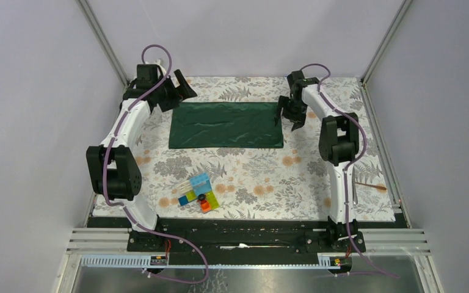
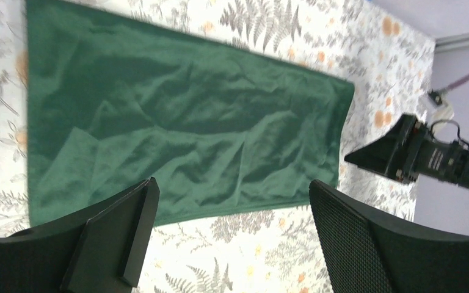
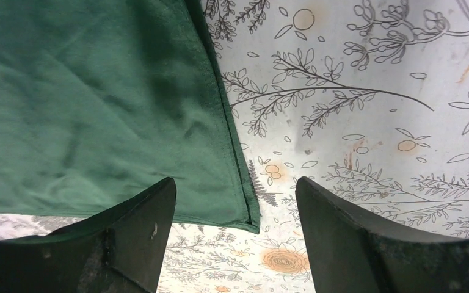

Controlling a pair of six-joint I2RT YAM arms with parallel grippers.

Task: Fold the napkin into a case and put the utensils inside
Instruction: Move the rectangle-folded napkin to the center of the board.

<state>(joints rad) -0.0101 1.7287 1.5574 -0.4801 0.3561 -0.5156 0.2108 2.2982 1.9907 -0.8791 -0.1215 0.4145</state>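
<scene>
The dark green napkin (image 1: pixel 226 125) lies flat on the floral cloth as a wide layered rectangle, wrinkled on top. My left gripper (image 1: pixel 183 90) hovers open above its far left corner; in the left wrist view the napkin (image 2: pixel 177 122) stretches out ahead of the spread fingers (image 2: pixel 122 238). My right gripper (image 1: pixel 286 119) is open and low at the right edge. In the right wrist view the napkin's (image 3: pixel 98 104) hemmed corner sits between the jaws, untouched. The utensils lie near the right table edge: a copper spoon (image 1: pixel 371 184) and a thin silver one (image 1: pixel 354 189).
A cluster of colourful plastic blocks (image 1: pixel 198 194) sits near the front, left of centre. The floral table covering (image 1: pixel 262 177) spans the work area. Grey walls with metal frame posts close in the left, right and back sides.
</scene>
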